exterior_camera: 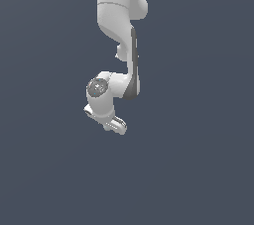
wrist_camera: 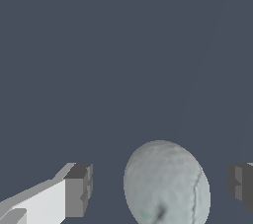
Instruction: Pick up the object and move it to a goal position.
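I begin with the white jointed robot arm, the largest item on the plain dark slate-grey surface. In the exterior view it reaches down from the top edge and folds at the wrist, so that the white two-fingered gripper sits low at the end of the arm. I judge this posture to be a reach toward the surface for the pick, since the task's first step needs the fingers brought down around the object.

Next, the gripper in the wrist view. Its two dark grey finger pads stand well apart, one at each side of the picture, with the white finger body showing behind the one. I record the pincer as wide open and holding nothing.

Last, the pale grey-teal matte sphere. In the wrist view it lies between the two pads, nearer to one than the other, with clear gaps on both sides, so neither pad touches it. I cannot find it in the exterior view; it is presumably hidden by the gripper or too small to show.

My judgement: the sphere is bracketed but not yet grasped, and closing the fingers is the step that remains before any carry. I see no goal marker in either view.
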Robot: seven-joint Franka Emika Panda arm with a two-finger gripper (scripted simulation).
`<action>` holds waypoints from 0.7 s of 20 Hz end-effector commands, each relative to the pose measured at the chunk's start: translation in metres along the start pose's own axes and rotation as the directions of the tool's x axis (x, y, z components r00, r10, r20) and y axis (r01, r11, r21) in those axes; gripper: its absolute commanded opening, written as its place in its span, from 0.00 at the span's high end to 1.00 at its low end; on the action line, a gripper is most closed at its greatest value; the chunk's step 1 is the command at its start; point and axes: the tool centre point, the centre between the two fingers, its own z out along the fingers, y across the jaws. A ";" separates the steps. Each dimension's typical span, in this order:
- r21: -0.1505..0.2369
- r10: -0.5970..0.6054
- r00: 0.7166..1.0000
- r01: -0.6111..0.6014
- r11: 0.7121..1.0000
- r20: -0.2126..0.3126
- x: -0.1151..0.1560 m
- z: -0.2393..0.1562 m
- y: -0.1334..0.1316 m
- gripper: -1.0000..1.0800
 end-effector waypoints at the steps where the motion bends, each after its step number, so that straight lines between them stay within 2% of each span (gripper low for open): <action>1: 0.001 0.000 1.000 0.000 1.000 -0.002 0.001 0.001 0.000 1.00; 14: 0.001 0.000 1.000 0.000 1.000 -0.002 0.001 -0.002 0.000 1.00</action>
